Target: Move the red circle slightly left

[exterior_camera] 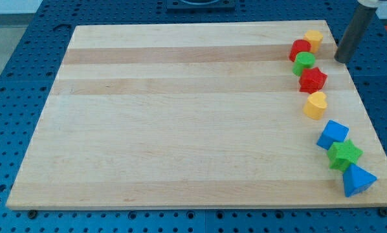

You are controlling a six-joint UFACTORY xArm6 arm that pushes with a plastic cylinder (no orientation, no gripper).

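Observation:
The red circle sits near the board's top right corner. A yellow block touches it at its upper right and a green round block touches it below. My tip is the lower end of a dark rod, to the right of the red circle and the green block, a short gap away from both. It touches no block.
Below the green block lie a red star, a yellow heart, a blue cube, a green star and a blue triangle, all along the right edge of the wooden board.

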